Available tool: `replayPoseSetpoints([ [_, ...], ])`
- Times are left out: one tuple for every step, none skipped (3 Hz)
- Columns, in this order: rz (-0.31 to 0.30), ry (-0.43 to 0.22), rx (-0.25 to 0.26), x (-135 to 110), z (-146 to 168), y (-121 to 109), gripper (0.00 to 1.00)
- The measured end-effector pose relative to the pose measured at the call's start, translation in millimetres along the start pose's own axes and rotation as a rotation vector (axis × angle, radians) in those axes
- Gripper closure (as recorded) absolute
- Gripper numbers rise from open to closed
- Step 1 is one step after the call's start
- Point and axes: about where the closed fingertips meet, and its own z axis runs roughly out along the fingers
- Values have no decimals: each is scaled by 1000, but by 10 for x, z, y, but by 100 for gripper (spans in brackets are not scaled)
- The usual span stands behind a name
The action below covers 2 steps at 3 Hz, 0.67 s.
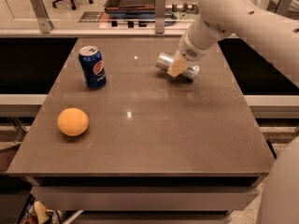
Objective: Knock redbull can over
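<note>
The redbull can (pixel 164 61) is slim and silver-grey. It is held tilted on its side just over the brown table (pixel 154 129), at the back right of centre, with one end pointing left. My gripper (pixel 178 66) comes down from the white arm (pixel 243 17) at the upper right and grips the can around its middle, its tan tip covering part of the can's body.
A dark-blue Pepsi can (pixel 92 66) stands upright at the back left. An orange (pixel 73 122) lies at the front left. A counter with metal posts and a tray runs behind the table.
</note>
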Motion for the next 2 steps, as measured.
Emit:
replayPoseSetpoints([
  [-23,38,-31,34,219,120,100],
  [-23,38,-32,-3,150,96,100],
])
